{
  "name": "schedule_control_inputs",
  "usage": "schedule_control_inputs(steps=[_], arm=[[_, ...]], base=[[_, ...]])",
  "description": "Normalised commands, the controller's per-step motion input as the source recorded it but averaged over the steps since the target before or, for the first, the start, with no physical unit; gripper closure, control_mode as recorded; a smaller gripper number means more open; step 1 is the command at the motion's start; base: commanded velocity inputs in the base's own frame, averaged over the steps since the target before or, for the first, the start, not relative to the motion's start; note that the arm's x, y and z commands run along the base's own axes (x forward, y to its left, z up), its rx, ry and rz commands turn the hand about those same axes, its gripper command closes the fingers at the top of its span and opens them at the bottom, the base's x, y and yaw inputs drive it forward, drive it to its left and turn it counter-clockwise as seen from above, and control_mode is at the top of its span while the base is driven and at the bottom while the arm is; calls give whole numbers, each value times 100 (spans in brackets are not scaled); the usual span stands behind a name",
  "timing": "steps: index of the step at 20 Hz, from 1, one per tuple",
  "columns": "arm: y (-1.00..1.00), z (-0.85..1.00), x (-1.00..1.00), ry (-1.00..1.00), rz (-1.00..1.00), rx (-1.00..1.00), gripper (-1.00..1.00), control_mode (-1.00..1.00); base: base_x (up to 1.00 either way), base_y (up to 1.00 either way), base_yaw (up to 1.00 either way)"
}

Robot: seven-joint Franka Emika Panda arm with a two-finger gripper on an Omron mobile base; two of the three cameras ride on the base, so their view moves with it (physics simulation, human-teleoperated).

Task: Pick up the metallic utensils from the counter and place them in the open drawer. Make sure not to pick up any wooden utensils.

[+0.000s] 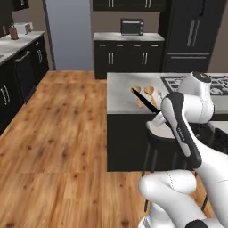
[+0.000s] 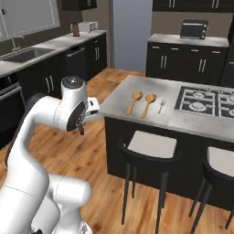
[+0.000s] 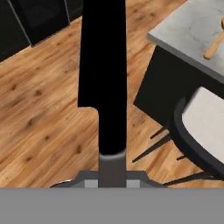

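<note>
One knife (image 3: 102, 78) down: my gripper (image 3: 112, 173) is clamped on its handle end, blade sticking straight out past the fingers, over floor. Stiff, light, slick; fork (image 2: 161, 107) left on counter (image 2: 123, 98).

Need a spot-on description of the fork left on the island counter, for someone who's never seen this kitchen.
Find the grey stone island counter with the black cooktop. Just left of the cooktop lies a small silver fork, beside two wooden spoons. It is the thin metal one, shorter-looking and grey, not light brown.
</note>
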Motion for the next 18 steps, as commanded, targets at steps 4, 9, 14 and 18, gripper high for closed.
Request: schedule_control_inputs(steps=[4, 9, 14, 18], arm=[[0, 0, 0, 0, 0, 0, 100, 100], [0, 0, 0, 0, 0, 0, 100, 100], [0, 0, 0, 0, 0, 0, 100, 100], [0, 0, 0, 0, 0, 0, 100, 100]], base=[[3, 1, 97], [0, 0, 100], [0, 0, 100], [0, 0, 100]])
